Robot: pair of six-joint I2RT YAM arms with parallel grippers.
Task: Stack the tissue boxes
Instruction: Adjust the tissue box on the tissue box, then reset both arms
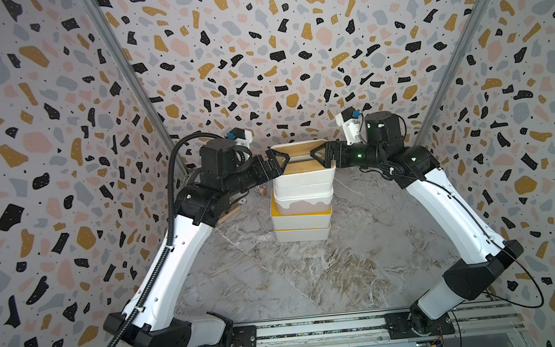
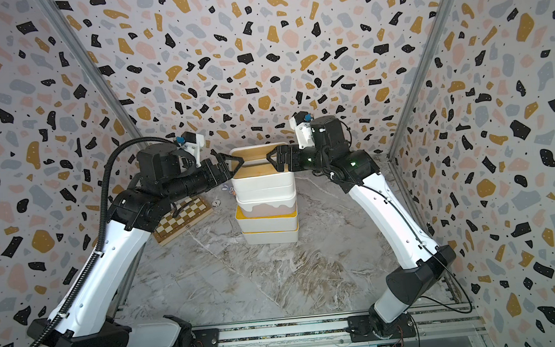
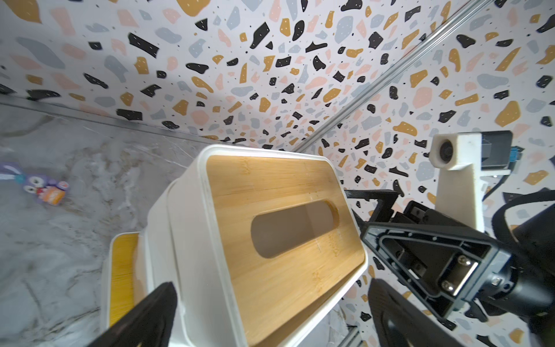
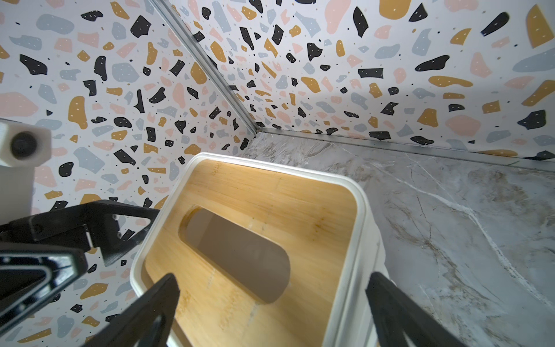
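Note:
Several tissue boxes stand in one stack at mid-table in both top views. The top box (image 1: 303,175) is white with a light wood lid (image 3: 270,186) and an oval slot (image 4: 237,255). Below it come a white box (image 1: 304,191), a pink-sided one (image 2: 267,210) and two yellow-lidded ones (image 1: 301,220) (image 2: 271,237). My left gripper (image 1: 283,162) (image 3: 274,303) is open and straddles the top box's left end. My right gripper (image 1: 315,154) (image 4: 273,291) is open and straddles the right end. One left finger (image 3: 387,303) stands clear of the box wall.
A brown-and-cream chessboard (image 2: 185,219) lies on the marble table (image 2: 244,285) under my left arm. A small purple toy (image 3: 45,189) and a small round piece (image 2: 216,203) lie behind the stack's left. Patterned walls close in on three sides.

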